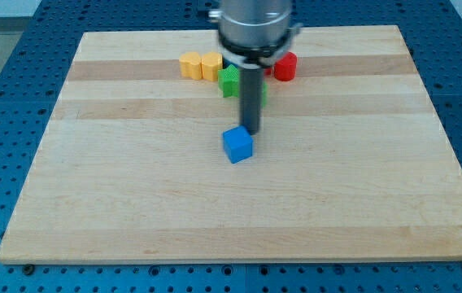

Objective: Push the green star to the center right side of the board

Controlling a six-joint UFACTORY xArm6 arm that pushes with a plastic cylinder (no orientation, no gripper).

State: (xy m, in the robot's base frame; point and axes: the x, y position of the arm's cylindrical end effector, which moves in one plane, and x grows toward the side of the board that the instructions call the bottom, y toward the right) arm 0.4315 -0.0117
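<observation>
Desk (133,203): a pale wooden board on a blue perforated base; all four of its edges show in the camera view.
Open room: the view's bottom half, the left side and the right side carry no blocks; the blocks sit in a cluster near the view's top edge, around the middle, except the blue cube, which sits apart near the view's centre.
My tip (250,133): the lower end of a dark rod hanging from the grey arm body at the view's top; it rests just above the board, right behind the blue cube (237,145), touching it or nearly so, I cannot tell which.
Jaws: there are none, only the rod, so nothing opens, closes or grips.
Green star (230,80): partly hidden behind the rod, its shape hard to make out; it lies toward the view's top from my tip, just left of the rod, well apart from the right edge.
Yellow blocks (201,65): two, side by side, just left of the green star.
Red block (285,66): right of the rod, near the top edge.
</observation>
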